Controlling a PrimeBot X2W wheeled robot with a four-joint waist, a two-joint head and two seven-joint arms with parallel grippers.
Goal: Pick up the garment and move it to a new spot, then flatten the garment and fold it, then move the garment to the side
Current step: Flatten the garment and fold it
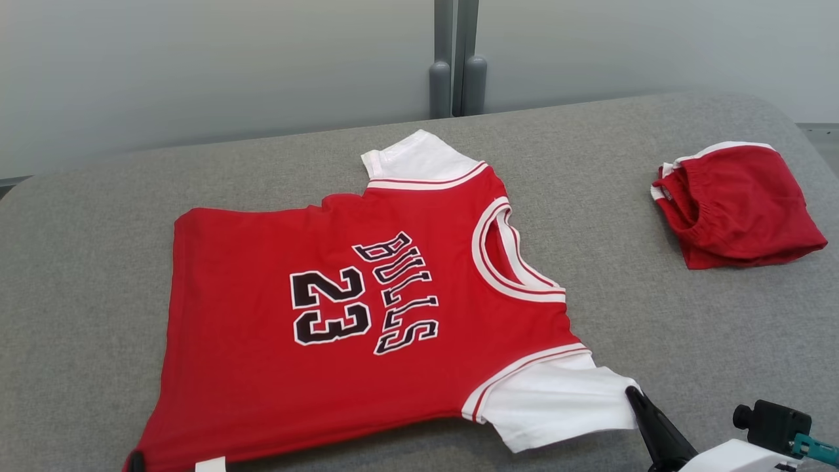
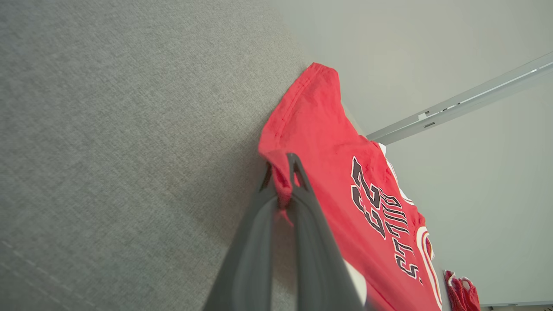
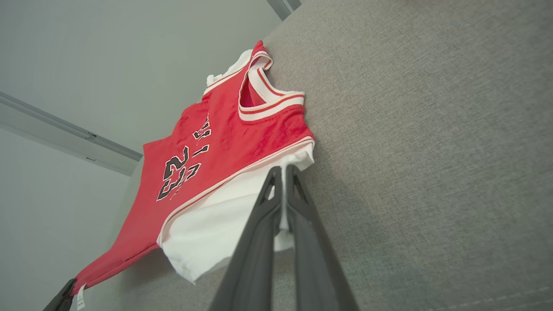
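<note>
1. Two pincers of mine grip the red jersey, which lies flat, print up, on the grey counter.
2. My left pincer is pinching the jersey's hem corner, with red cloth bunched in its grip.
3. My right pincer is pinching the jersey's near white sleeve at its edge.
4. A folded red garment lies well apart from the jersey, beyond its collar side.

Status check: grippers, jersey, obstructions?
Left gripper shut on jersey hem corner. Right gripper shut on white sleeve. Jersey spread out, print up, unfolded. Red shorts lie apart, right.
</note>
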